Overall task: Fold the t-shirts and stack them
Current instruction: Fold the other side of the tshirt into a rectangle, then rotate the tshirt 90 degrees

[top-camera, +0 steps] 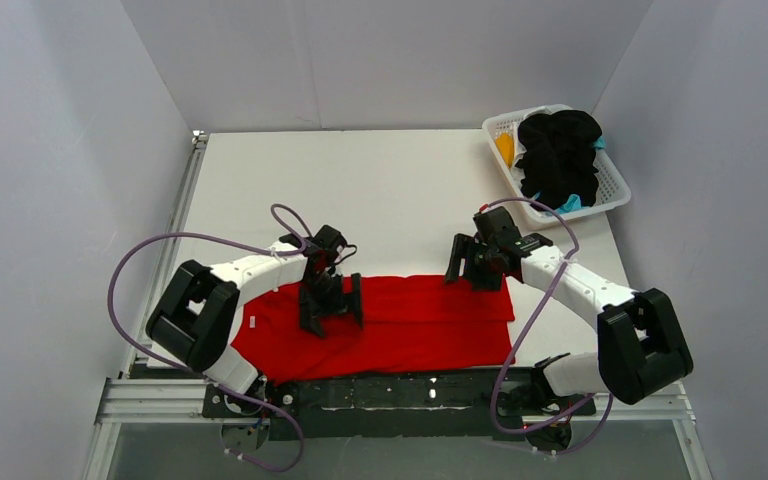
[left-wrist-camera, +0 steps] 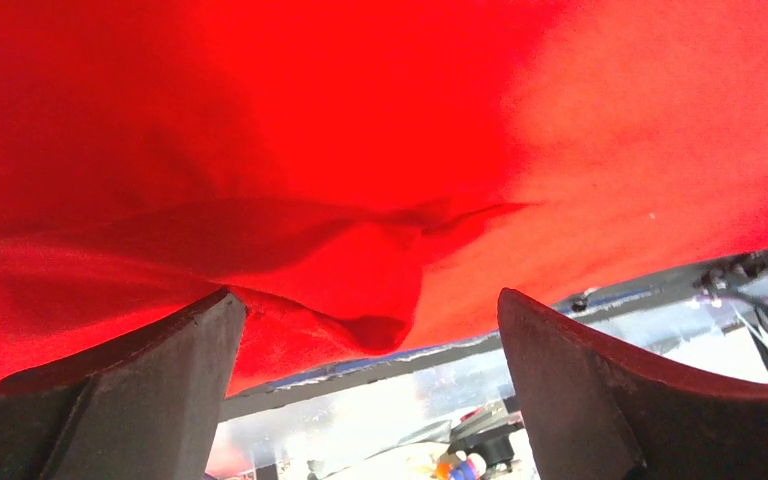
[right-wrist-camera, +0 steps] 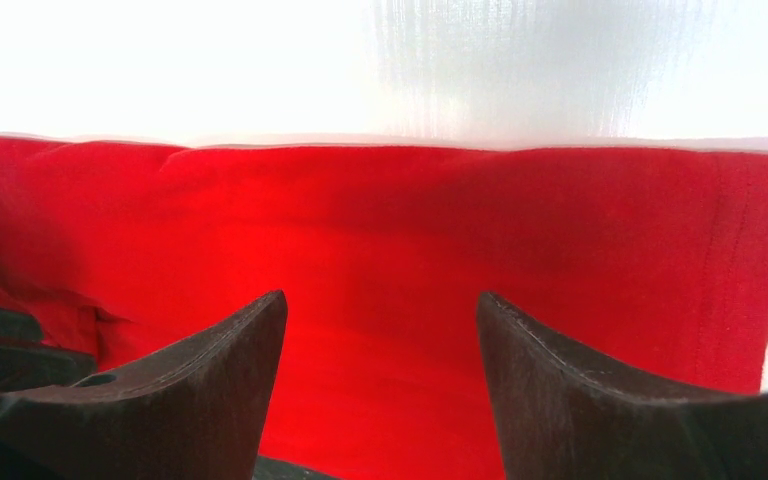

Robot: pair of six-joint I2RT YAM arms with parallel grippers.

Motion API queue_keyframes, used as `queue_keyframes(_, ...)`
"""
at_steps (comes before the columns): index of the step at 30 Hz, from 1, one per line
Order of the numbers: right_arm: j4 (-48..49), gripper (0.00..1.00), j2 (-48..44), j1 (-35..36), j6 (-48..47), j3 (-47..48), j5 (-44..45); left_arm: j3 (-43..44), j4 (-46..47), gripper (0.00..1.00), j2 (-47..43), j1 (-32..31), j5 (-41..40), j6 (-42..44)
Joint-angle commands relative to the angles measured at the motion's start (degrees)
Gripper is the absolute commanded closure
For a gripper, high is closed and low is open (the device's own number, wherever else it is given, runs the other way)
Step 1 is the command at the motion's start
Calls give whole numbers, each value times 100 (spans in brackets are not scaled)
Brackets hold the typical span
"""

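Note:
A bright red t-shirt (top-camera: pixel 410 325) lies folded into a long band along the table's near edge; it fills the left wrist view (left-wrist-camera: pixel 380 150) and most of the right wrist view (right-wrist-camera: pixel 410 250). My left gripper (top-camera: pixel 330 305) hovers open over its middle-left part, with a raised fold of cloth (left-wrist-camera: pixel 360 290) between the spread fingers, not pinched. Over the shirt's far right corner my right gripper (top-camera: pixel 478 265) stands open above flat red cloth. More t-shirts, black (top-camera: pixel 558 155), orange-yellow (top-camera: pixel 505 148) and teal (top-camera: pixel 572 202), lie heaped in the basket.
The white lattice basket (top-camera: pixel 615 185) stands at the table's far right corner. White table (top-camera: pixel 380 190) stretches beyond the shirt. A black frame rail (top-camera: pixel 400 390) runs along the near edge, and grey walls close in the sides and back.

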Motion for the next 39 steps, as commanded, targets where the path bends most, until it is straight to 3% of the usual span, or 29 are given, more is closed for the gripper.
queue_keyframes(1,87,23,-201,11,-16,-37,112,54,-431,2,-143,-269,815,262)
queue_keyframes(5,74,23,-227,11,-28,-41,115,49,-478,2,-307,-639,1420,340)
queue_keyframes(17,35,23,-283,11,-58,-59,125,436,-1379,2,-429,-1393,1963,832)
queue_keyframes(20,29,23,-343,11,-49,-69,129,749,-1896,2,-884,-1444,1389,963)
queue_keyframes(24,-10,23,-466,11,-104,-68,154,1051,-2432,2,-1640,-1393,-663,812)
queue_keyframes(27,-22,23,-525,11,-133,-30,188,832,-2356,2,-2017,-966,-1448,399)
queue_keyframes(31,157,23,-484,18,-159,-62,-121,266,-2117,2,-1842,323,-1224,-155)
queue_keyframes(35,369,23,-215,105,-216,-53,-405,-173,-1103,2,-1266,1308,-818,-598)
queue_keyframes(39,496,24,250,264,-337,90,-559,-20,-19,2,-184,1707,-844,-826)
